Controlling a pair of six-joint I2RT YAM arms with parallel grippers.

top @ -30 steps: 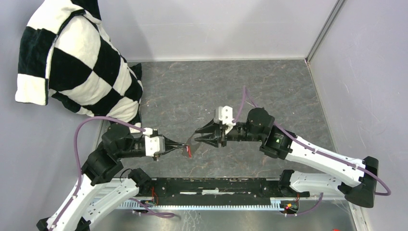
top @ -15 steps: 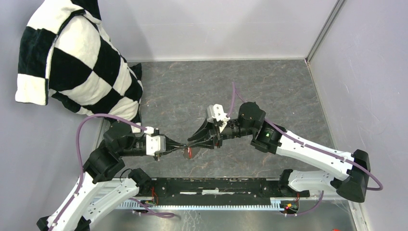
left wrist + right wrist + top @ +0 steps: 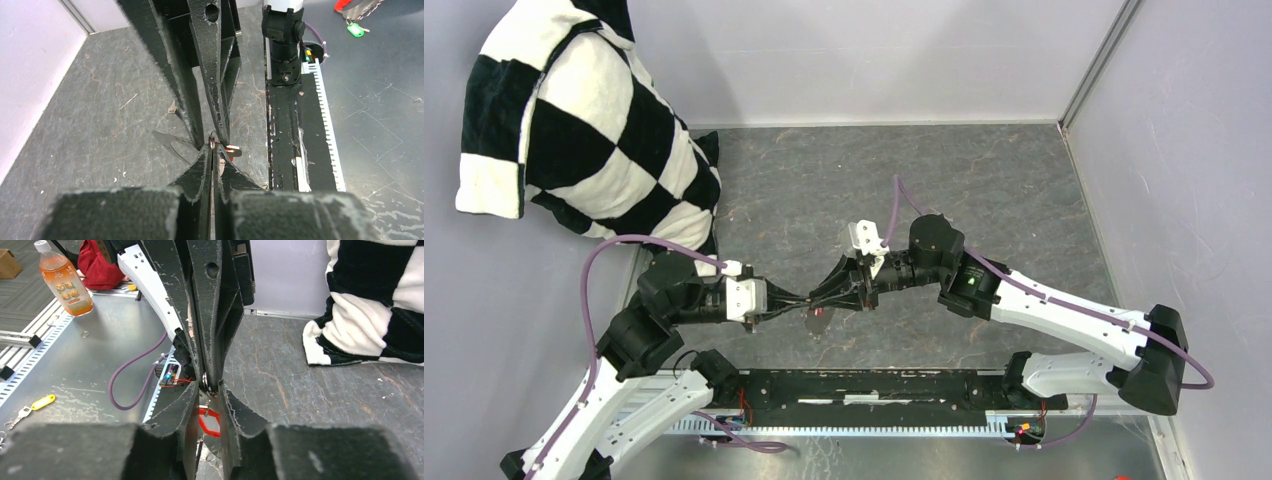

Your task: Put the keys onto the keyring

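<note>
My left gripper [image 3: 802, 302] is shut, pinching a thin silvery ring, the keyring [image 3: 205, 380], held above the table near its front edge. A key with a red tag [image 3: 210, 421] hangs below the ring; the tag also shows in the top view [image 3: 821, 313] and in the left wrist view [image 3: 231, 149]. My right gripper [image 3: 816, 298] meets the left tip to tip. Its jaws stand narrowly apart on either side of the left fingertips [image 3: 209, 375], with the red tag in the gap. The black-headed key is out of view.
A black-and-white checked pillow [image 3: 584, 130] leans in the far left corner. The black base rail [image 3: 874, 385] runs along the table's near edge. Beyond the table are a bottle [image 3: 62, 280], a yellow-tagged key [image 3: 42, 401] and a green tag [image 3: 356, 30].
My right arm has moved left to the left gripper's tips and its jaws have narrowed. The left gripper has stayed put, shut.
</note>
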